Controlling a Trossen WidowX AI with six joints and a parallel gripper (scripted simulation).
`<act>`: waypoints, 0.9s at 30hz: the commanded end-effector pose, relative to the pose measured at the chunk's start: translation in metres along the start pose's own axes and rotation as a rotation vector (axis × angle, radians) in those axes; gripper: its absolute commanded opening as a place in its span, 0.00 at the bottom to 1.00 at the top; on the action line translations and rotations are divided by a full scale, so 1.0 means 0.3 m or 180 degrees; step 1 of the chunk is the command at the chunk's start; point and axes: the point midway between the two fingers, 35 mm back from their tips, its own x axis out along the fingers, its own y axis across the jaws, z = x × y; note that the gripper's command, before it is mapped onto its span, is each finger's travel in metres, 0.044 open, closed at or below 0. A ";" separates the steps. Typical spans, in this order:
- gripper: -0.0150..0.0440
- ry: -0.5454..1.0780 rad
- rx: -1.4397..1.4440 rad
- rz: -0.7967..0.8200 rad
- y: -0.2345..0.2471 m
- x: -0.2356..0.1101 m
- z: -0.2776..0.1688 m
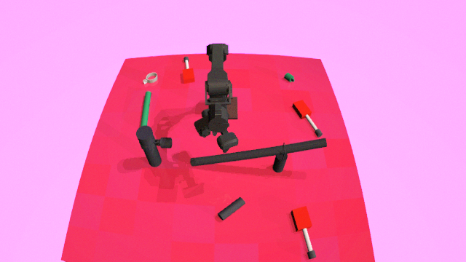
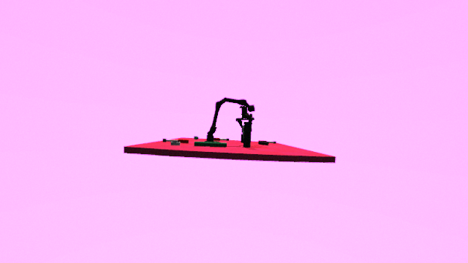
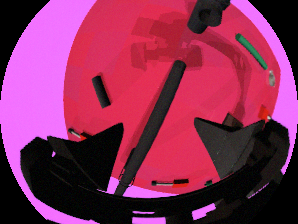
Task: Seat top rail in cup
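Pincer (image 1: 218,140) wide, empty — rail (image 1: 258,153) just below at 6, axis 1–7, cut end toward cup (image 1: 165,143).

Centre frame: open gap between rail (image 1: 255,153) cut end and post (image 1: 149,145) cup (image 1: 165,143); short tube (image 1: 231,208) lies lower-centre, apart.

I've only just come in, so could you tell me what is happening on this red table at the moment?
A single dark robot arm is working on a small fence mock-up. Its gripper is open and empty, hovering above the long dark top rail, which passes through the loop cap on a short post. The rail's near end is not seated: a gap separates it from the end cup hanging on the big post.
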 end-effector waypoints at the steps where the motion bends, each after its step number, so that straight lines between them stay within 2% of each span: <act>1: 1.00 0.0045 0.1506 -0.0439 0.032 0.080 -0.044; 13: 1.00 0.0045 0.1506 -0.0439 0.032 0.080 -0.044; 20: 1.00 0.0045 0.1506 -0.0439 0.018 0.190 -0.049; 27: 1.00 0.0045 0.1506 -0.0439 0.013 0.224 -0.050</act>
